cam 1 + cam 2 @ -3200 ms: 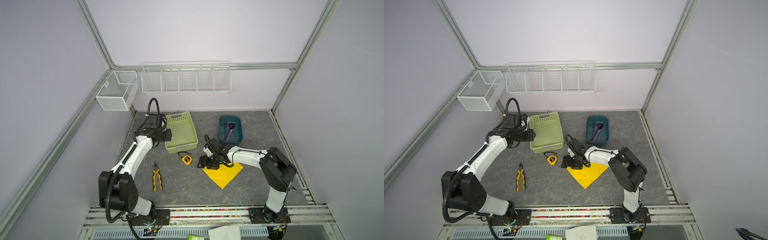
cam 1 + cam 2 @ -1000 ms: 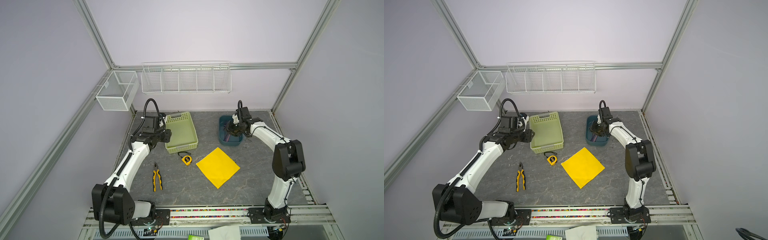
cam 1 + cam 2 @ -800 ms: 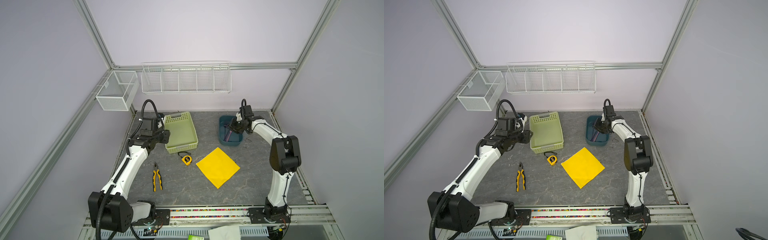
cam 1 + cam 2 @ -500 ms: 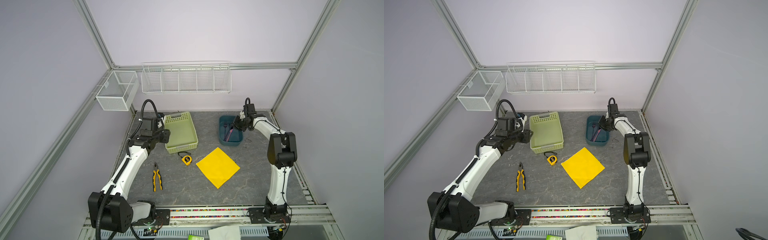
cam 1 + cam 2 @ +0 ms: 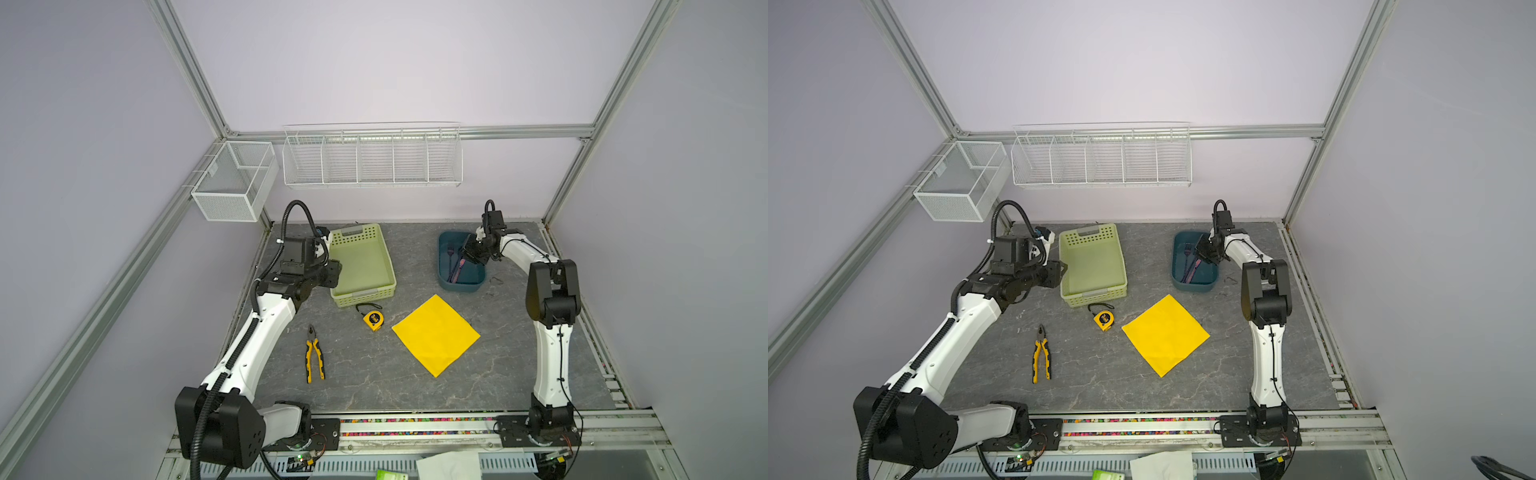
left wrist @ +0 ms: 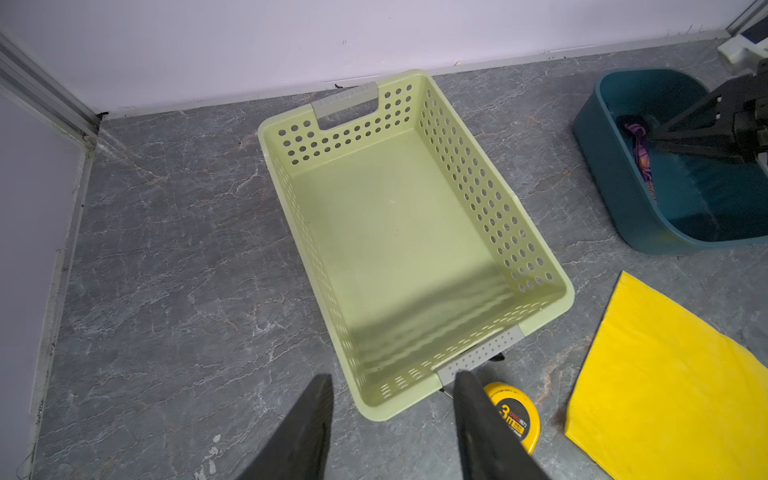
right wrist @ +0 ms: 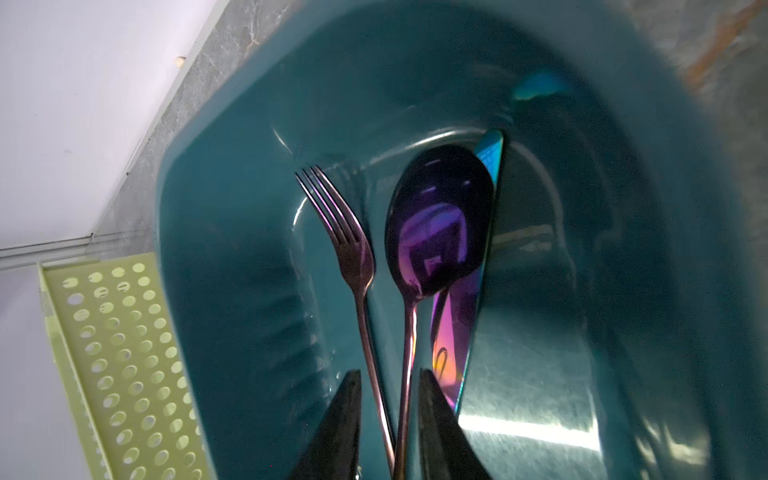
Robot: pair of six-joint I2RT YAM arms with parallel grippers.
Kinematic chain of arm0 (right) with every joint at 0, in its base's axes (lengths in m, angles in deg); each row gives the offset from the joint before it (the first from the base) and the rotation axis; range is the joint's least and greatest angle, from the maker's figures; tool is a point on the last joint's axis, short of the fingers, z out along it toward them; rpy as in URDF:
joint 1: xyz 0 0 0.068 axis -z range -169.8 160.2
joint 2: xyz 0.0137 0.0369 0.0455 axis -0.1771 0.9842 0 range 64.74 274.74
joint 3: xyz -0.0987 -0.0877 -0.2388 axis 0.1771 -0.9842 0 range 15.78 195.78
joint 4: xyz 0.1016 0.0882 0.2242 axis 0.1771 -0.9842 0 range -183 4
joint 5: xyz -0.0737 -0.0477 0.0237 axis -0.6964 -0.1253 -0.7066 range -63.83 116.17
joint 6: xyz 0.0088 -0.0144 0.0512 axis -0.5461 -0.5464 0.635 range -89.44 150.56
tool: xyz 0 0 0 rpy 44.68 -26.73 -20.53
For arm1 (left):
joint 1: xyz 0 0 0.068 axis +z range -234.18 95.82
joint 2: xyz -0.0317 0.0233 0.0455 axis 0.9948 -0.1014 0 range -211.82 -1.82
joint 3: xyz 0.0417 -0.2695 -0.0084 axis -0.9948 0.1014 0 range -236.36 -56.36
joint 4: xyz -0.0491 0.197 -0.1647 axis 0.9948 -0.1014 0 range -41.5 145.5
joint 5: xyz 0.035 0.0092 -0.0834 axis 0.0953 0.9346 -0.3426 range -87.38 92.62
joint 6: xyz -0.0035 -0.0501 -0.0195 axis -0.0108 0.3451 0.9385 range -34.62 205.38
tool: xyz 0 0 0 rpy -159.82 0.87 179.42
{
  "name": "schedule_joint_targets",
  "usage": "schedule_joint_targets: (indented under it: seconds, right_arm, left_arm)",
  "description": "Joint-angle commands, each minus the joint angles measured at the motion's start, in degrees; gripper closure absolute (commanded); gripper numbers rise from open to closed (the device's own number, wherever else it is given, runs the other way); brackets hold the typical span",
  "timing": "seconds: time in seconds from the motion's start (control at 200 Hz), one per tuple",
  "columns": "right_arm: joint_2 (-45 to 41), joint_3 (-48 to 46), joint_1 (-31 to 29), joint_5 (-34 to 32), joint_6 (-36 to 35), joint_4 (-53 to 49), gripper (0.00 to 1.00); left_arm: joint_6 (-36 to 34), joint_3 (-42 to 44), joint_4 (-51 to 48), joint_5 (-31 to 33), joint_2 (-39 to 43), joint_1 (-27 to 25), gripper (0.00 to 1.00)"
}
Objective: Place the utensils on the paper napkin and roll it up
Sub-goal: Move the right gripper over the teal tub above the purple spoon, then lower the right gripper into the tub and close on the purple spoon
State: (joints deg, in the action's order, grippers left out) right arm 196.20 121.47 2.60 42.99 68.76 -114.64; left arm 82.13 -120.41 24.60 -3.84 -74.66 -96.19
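1. Since the earlier frames, the right claw [image 7: 388, 372] has left the paper napkin [image 5: 435, 332] and reached into the teal bin [image 5: 461, 286], its jaws narrowing.
2. Its jaws stand slightly apart astride the handles of the fork [image 7: 353, 257] and spoon [image 7: 436, 224]. Both heads lie ahead of the fingertips, and no pinch shows yet.
3. A knife blade [image 7: 453, 324] lies just outside the jaws, beside the spoon.
4. The left claw [image 6: 392, 376] hangs parted and empty, with the green basket [image 6: 469, 174] just ahead.
5. Done: the napkin lies flat, well apart from the right claw, back toward its base. Left to do: gripping, carrying, laying and rolling.

Both arms forward: left fingers [image 6: 303, 436] well apart, right fingers [image 7: 338, 436] narrowly apart.
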Motion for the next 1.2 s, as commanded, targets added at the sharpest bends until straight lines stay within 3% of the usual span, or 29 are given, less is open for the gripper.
schedule_joint_targets:
  seconds: [0.0, 1.195]
  right_arm:
    - [2.2, 2.3, 0.4, 0.7, 0.8, -1.6, 0.73]
    - [5.4, 6.8, -0.1, -4.4, 0.0, -6.4, 0.75]
  left_arm:
    - [-0.3, 0.0, 0.7, -1.8, 0.5, 0.1, 0.52]
    - [-0.1, -0.1, 0.7, -2.0, 0.5, 0.1, 0.52]
